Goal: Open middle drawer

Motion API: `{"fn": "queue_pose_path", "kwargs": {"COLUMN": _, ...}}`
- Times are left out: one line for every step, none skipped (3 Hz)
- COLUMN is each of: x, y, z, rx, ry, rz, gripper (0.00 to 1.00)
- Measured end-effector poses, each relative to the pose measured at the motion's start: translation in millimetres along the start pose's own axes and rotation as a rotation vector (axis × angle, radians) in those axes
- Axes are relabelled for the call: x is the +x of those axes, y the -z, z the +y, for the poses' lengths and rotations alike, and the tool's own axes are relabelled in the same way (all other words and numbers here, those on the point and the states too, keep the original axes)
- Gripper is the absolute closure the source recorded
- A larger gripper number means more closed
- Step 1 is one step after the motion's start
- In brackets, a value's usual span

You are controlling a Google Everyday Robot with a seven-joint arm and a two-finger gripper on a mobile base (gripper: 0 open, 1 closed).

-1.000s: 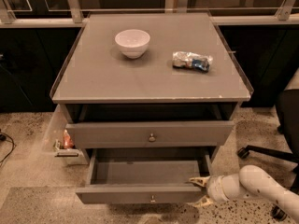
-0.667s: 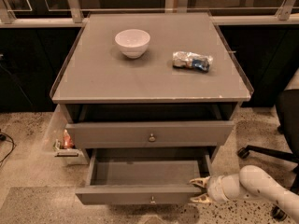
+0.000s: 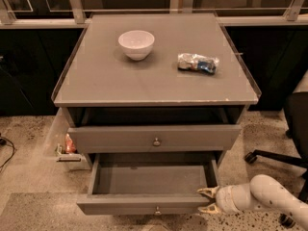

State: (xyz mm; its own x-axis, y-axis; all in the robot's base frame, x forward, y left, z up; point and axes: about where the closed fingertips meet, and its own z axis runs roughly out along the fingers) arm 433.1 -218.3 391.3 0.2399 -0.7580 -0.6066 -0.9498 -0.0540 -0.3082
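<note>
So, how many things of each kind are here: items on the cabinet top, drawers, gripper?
White bowl: 1
Snack packet: 1
Drawers in view: 2 (upper drawer, open middle drawer)
Gripper, at the middle drawer's right front corner: 1
Total: 5

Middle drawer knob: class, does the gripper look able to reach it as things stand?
Probably yes: the gripper sits at the right front corner of the drawer, with nothing between it and the knob.
</note>
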Motion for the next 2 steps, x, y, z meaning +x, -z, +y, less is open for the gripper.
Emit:
{"fn": "queue_pose_path", "kwargs": {"x": -0.4, "y": 4.4, "z": 11.7, "rx": -0.002, "ry": 0.004, "rz": 0.008, "gripper": 1.0}}
{"fn": "queue_pose_path", "kwargs": {"x": -0.5, "y": 4.3, "z": 11.8, "rx": -0.002, "ry": 0.004, "rz": 0.008, "gripper": 0.84}}
